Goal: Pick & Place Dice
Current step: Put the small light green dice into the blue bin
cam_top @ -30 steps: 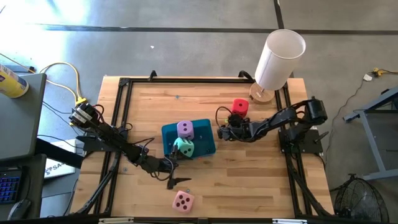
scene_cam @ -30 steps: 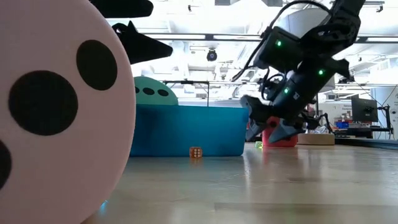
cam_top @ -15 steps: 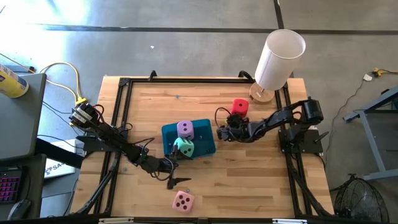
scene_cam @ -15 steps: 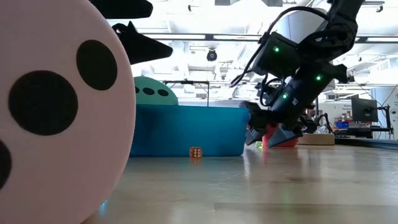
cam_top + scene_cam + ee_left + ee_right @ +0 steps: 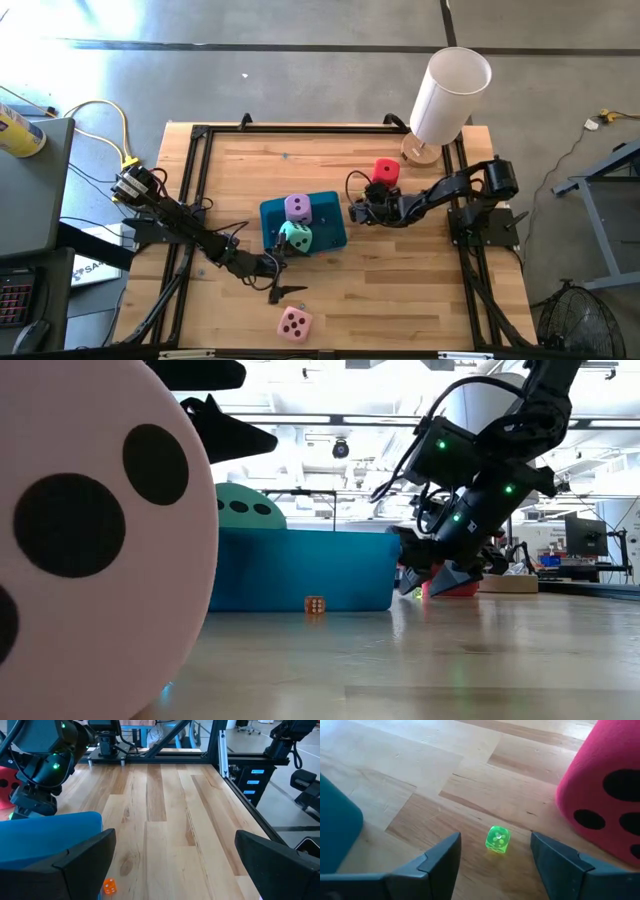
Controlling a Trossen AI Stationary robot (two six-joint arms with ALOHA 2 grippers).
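The lilac die (image 5: pixel 297 207) and the mint green die (image 5: pixel 297 238) sit in the teal tray (image 5: pixel 328 232). The red die (image 5: pixel 386 171) rests on the table toward the far right, and the pink die (image 5: pixel 294 322) lies near the near edge, filling the low view (image 5: pixel 90 540). My right gripper (image 5: pixel 353 213) is open, low over the table between tray and red die. A tiny green die (image 5: pixel 497 839) lies just ahead of its fingertips, untouched. My left gripper (image 5: pixel 288 276) is open, at the tray's near side. A tiny orange die (image 5: pixel 109 886) lies in front of the tray.
A white cylinder (image 5: pixel 450 92) stands on a round wooden base at the far right corner. Black frame rails (image 5: pixel 190 190) run along the table's edges. Bare wood lies to the right of the pink die and along the far side.
My right gripper has come down a little toward the table beside the tray, still open. The left arm and the dice have stayed put.
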